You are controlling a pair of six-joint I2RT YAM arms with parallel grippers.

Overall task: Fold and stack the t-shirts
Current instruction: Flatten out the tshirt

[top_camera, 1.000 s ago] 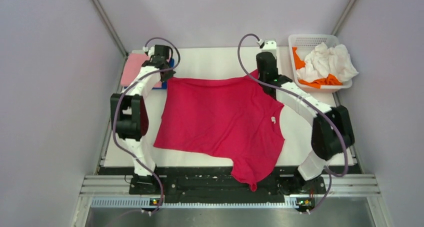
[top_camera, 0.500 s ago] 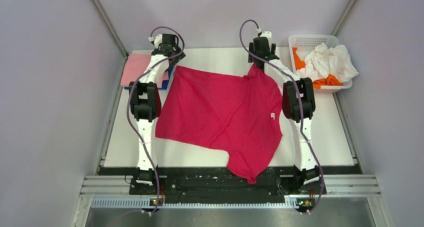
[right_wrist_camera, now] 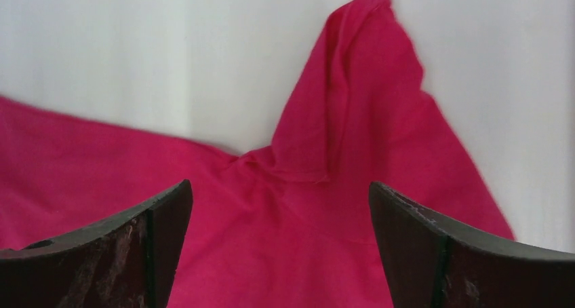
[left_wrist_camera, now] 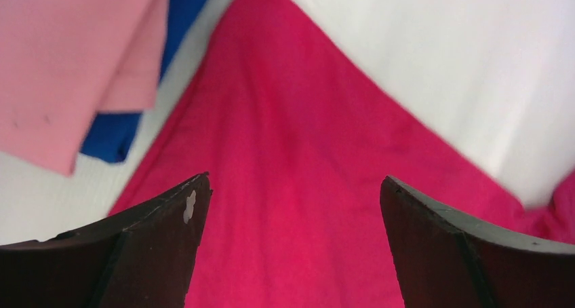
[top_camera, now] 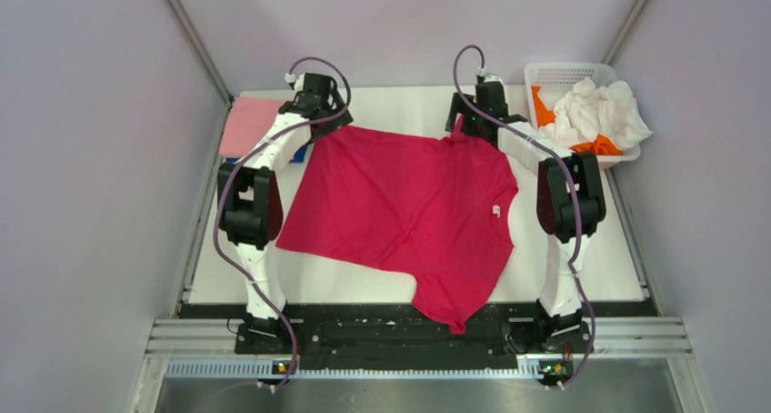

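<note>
Gaping wide, nothing gripped: left pincer (left_wrist_camera: 291, 186) over the eleven o'clock corner of the crimson t-shirt (top_camera: 400, 213), right pincer (right_wrist_camera: 281, 189) over its one o'clock sleeve. Spread flat on the surface (top_camera: 400, 104), one sleeve overhanging at six o'clock.

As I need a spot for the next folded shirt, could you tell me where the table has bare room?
Bare table: the far strip behind the red shirt, and the right side between that shirt and the table edge, though the right arm reaches over it. Crowded: the full basket far right; far left, the pink shirt on a blue one.
</note>
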